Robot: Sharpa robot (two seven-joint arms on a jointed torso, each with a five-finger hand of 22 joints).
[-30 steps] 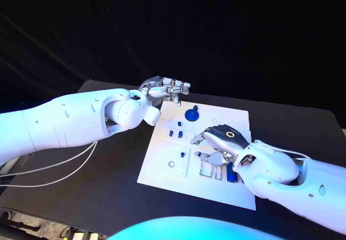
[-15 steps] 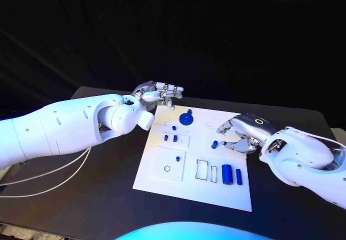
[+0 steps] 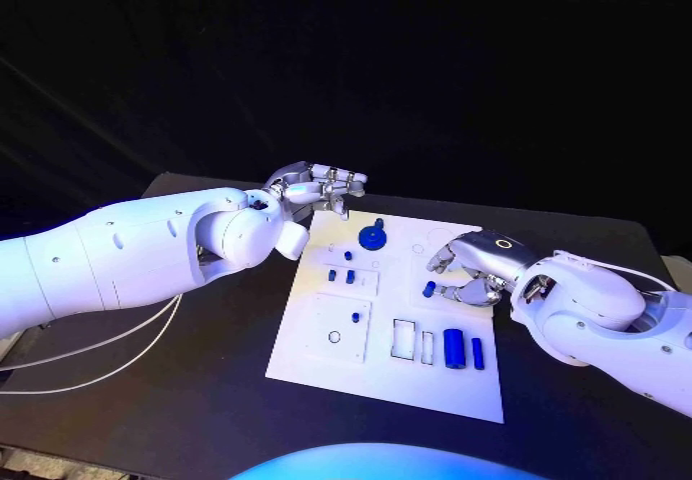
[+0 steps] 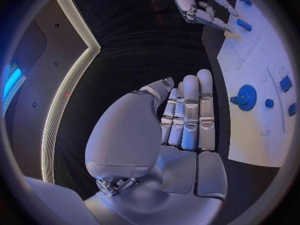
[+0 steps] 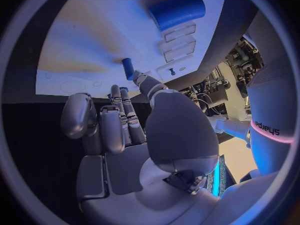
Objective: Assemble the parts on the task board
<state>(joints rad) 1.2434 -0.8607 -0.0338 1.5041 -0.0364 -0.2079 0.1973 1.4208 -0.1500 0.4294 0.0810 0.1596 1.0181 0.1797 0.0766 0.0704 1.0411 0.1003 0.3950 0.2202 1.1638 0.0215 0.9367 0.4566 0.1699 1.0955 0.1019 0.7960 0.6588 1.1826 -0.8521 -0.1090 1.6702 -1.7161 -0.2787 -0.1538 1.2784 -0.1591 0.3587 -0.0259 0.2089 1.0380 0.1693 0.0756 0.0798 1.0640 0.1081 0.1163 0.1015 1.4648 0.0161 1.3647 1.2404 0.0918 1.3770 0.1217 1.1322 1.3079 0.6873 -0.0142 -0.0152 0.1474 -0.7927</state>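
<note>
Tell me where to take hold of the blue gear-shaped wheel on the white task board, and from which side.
Probably by the knob on top of the blue gear-shaped wheel, coming straight down from above. It lies flat on the white task board, so its toothed rim gives fingers little to catch.

White arms [image 3: 130,250], silver hands [image 3: 325,185]

Head cam looks down from above at the flat white rectangular task board [image 3: 387,330], whole board in frame. Left wrist cam sits close behind the silver left hand [image 4: 181,120], facing along the board's far end [image 4: 259,100]. Right wrist cam sits behind the silver right hand [image 5: 119,130], close over the board [image 5: 94,40]. All three share the board.
</note>
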